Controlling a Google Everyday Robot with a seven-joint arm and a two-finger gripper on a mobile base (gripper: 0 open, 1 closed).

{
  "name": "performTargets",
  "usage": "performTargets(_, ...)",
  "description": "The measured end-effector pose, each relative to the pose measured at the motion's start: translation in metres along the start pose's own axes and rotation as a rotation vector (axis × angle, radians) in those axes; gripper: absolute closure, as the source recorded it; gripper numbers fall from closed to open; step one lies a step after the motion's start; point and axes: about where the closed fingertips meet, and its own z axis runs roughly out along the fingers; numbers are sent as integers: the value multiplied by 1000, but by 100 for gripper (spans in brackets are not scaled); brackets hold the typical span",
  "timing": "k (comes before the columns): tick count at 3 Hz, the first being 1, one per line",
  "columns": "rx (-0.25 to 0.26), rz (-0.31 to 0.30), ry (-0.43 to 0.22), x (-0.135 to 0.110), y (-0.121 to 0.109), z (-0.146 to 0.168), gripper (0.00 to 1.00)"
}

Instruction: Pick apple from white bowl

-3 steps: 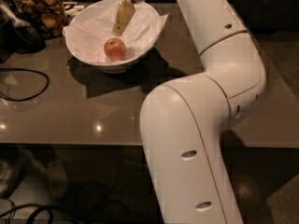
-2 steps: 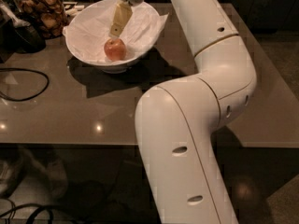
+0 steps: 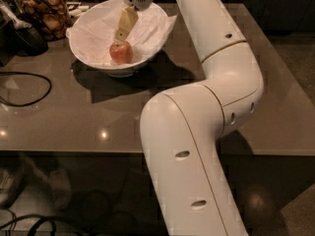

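The apple, small, round and reddish-orange, lies in the white bowl, which is lined with crinkled white paper and stands at the back left of the table. My gripper reaches down into the bowl from above on the white arm. Its tan tip is just above the apple's top, touching or nearly touching it. The apple rests on the paper at the bowl's bottom.
A glass jar of brown cookies stands behind the bowl at the left. A dark object sits beside it. A black cable loops on the grey table at the left. The table's front edge runs across the middle.
The gripper has moved slightly left and down toward the apple, and the arm's elbow has shifted left. The apple and bowl have not moved.
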Motion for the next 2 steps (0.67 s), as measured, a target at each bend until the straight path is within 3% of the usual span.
performTargets(2,-47,34,-3,5,3,22,26)
